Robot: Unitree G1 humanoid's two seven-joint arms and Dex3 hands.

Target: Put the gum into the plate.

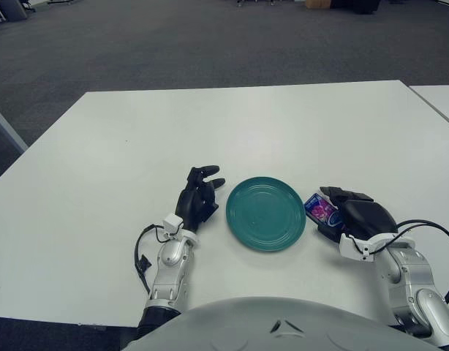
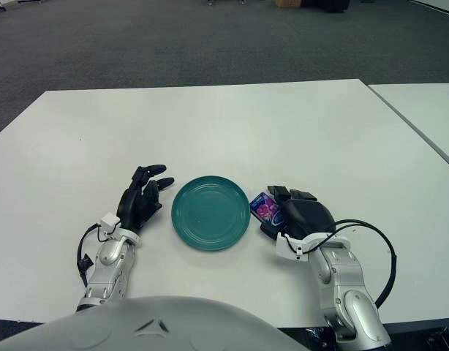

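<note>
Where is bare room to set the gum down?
The teal plate holds nothing. Bare table stretches beyond both hands. Crowded: the plate's right edge, where the right hand covers the gum; left hand flanks its left.

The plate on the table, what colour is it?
The plate is plain dark teal green with faint ring grooves, and it shows best in the right eye view.

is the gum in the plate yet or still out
Out. The gum lies on the table just right of the plate, which holds nothing; the right robot hand is against it.
</note>
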